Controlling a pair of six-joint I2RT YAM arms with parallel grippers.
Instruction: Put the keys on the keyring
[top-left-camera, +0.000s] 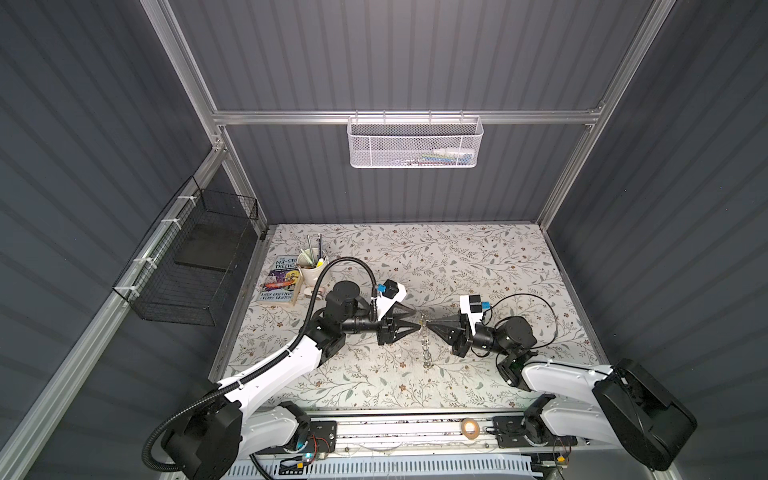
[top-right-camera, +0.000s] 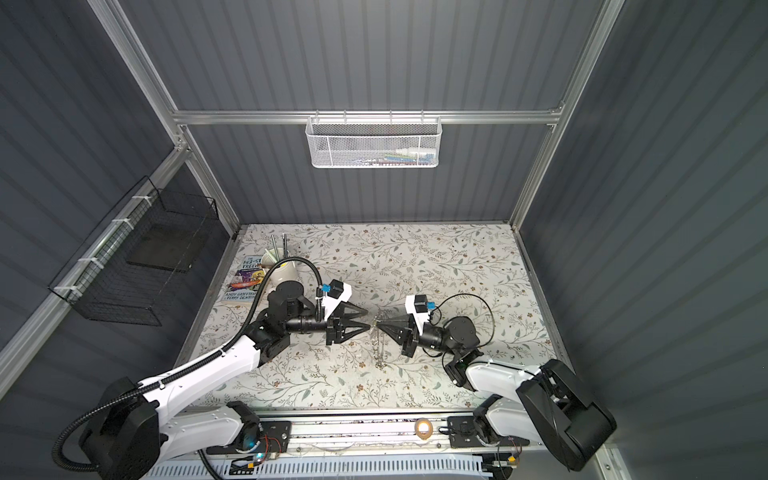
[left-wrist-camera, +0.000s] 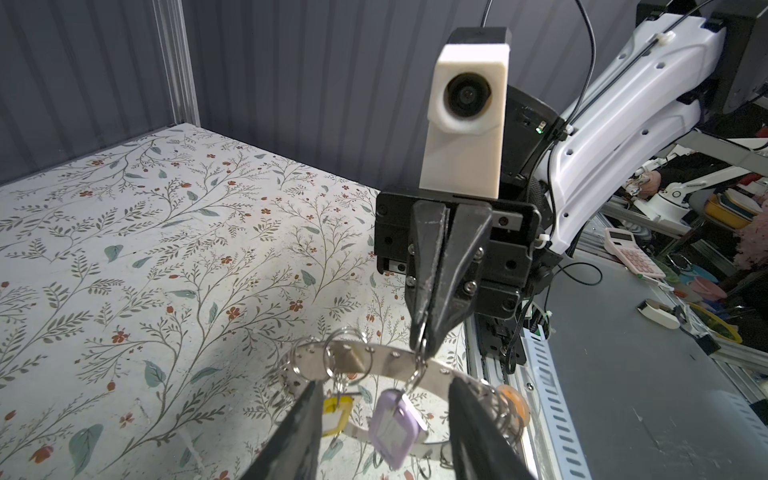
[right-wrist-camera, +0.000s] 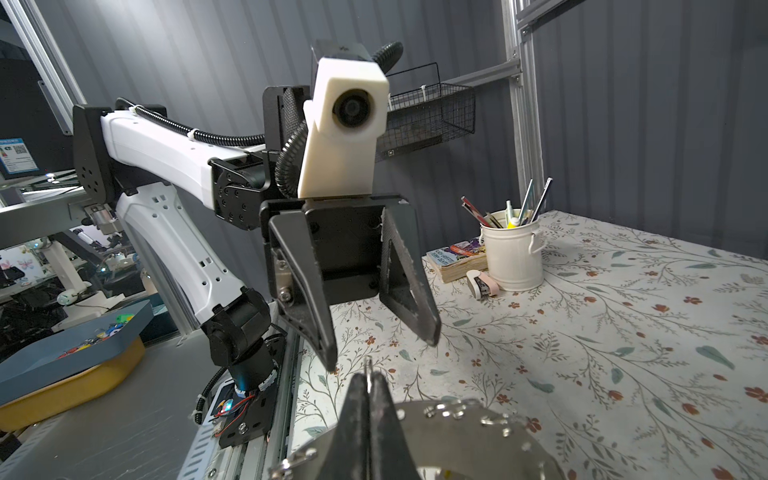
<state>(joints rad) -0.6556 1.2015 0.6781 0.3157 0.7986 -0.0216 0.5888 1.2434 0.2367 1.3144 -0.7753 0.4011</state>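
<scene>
Nearest the lens in the right wrist view, the right gripper (right-wrist-camera: 368, 384) is clenching its jaws on one small wire loop at the rim of the keyring (right-wrist-camera: 457, 419). In both top views the ring is hanging edge-on at the lower middle of the frame, between the two arms. Whether its lower edge is touching the floral tabletop (top-left-camera: 498, 270) cannot be told.

The left gripper (right-wrist-camera: 382, 352) is facing the right one tip to tip, with its jaws released and holding nothing. In the left wrist view its fingers (left-wrist-camera: 297, 436) are standing either side of the ring's lower part, with no visible contact.

The yellow-tagged key (left-wrist-camera: 334, 417) and the lilac-tagged key (left-wrist-camera: 395, 432) are dangling from loops on the ring. The lilac one is hanging just under the pinched loop. The metal blades are too hidden to make out.

Judged step: both keys are appearing to hang from the ring, so threading is looking finished or nearly so, and the arms are seemingly checking it or handing it over.

Judged next move: the left jaws are needing to close on the bare flat band, clear of the swinging tags, before the right grip is loosened.
</scene>
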